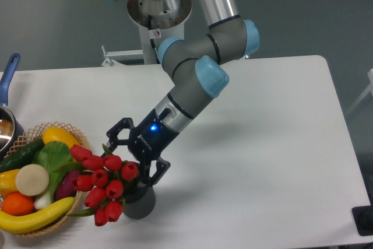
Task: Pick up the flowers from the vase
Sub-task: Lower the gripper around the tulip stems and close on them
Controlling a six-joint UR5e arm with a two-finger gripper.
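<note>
A bunch of red tulip flowers (pixel 105 182) with green leaves leans left out of the dark grey ribbed vase (pixel 140 203) near the table's front edge. My gripper (pixel 129 164) hangs open just above and behind the bunch. One black finger is at the bunch's upper left, the other at its right over the vase's rim. Nothing is clamped between the fingers. The stems inside the vase are hidden.
A wicker basket (pixel 80 138) of fruit and vegetables stands right beside the flowers at the left, with a banana (pixel 35 218) at its front. A pot with a blue handle (pixel 8 74) sits at the far left edge. The robot's base (pixel 157 10) stands behind the table.
</note>
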